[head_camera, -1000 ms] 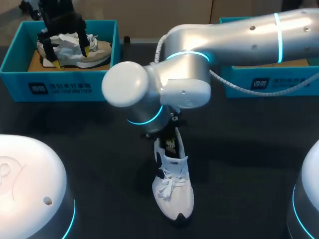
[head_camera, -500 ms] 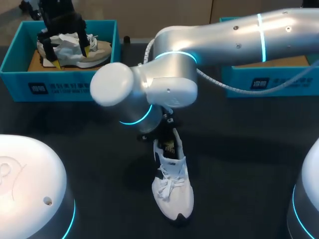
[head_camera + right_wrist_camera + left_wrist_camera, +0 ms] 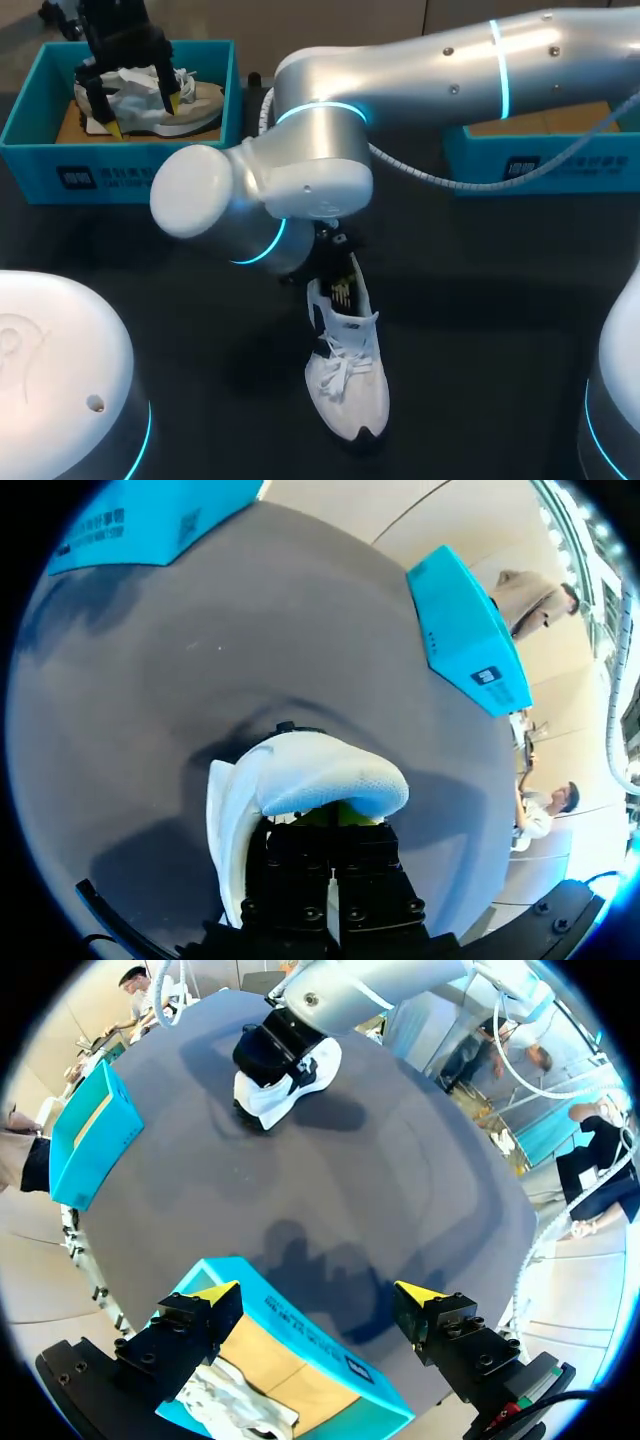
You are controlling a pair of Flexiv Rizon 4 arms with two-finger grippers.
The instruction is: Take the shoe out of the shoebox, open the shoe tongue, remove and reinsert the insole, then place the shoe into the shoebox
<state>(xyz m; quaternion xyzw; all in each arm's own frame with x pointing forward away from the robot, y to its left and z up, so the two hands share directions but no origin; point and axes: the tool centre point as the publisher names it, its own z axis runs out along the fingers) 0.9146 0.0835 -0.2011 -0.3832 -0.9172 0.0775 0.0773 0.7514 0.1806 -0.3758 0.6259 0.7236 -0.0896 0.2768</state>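
Shoe out on the table, worked at its heel end by the right gripper.

The right gripper point(image 3: 335, 820) is set into the heel opening of the white shoe point(image 3: 350, 385). Its end is covered by a white mesh flap, so whether anything is gripped cannot be told; it is likely placed there for the tongue or insole step. The shoe is stood on the table point(image 3: 480, 330), toe toward the robot and well apart from the shoebox point(image 3: 130, 182), which leaves room for access from above. The left gripper point(image 3: 318, 1296) is held spread and empty over the shoebox, above a beige shoe point(image 3: 200, 100) and crumpled paper point(image 3: 125, 85), probably kept out of the way. A second box point(image 3: 540, 165) is seen at the right.
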